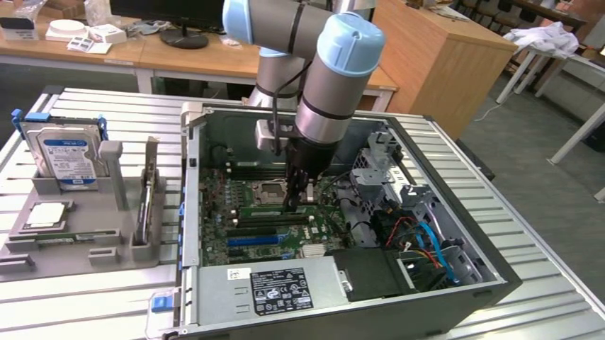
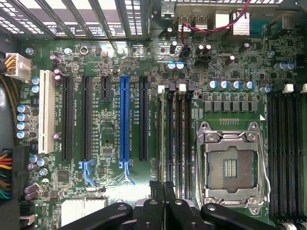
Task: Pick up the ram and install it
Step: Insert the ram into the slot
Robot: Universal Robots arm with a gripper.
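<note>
My gripper [image 1: 300, 204] reaches down into the open computer case [image 1: 492, 283], with its fingertips at the memory slots beside the CPU socket [image 1: 272, 189]. The ram [image 1: 269, 210], a narrow green stick, lies along these slots and runs from my fingertips toward the exterior view's left. The jaws are shut on its end. In the wrist view my gripper [image 2: 163, 188] shows as two black fingers pressed close together over the black memory slots [image 2: 175, 139], next to the open CPU socket [image 2: 230, 165].
A grey tray [image 1: 85, 248] at the exterior view's left holds a blue-labelled hard drive [image 1: 66, 152] and a processor [image 1: 47, 214]. Inside the case are a power supply [image 1: 274, 287], blue and orange cables [image 1: 426, 241] and drive cages [image 1: 383, 163]. Long expansion slots [image 2: 124, 120] cover the board.
</note>
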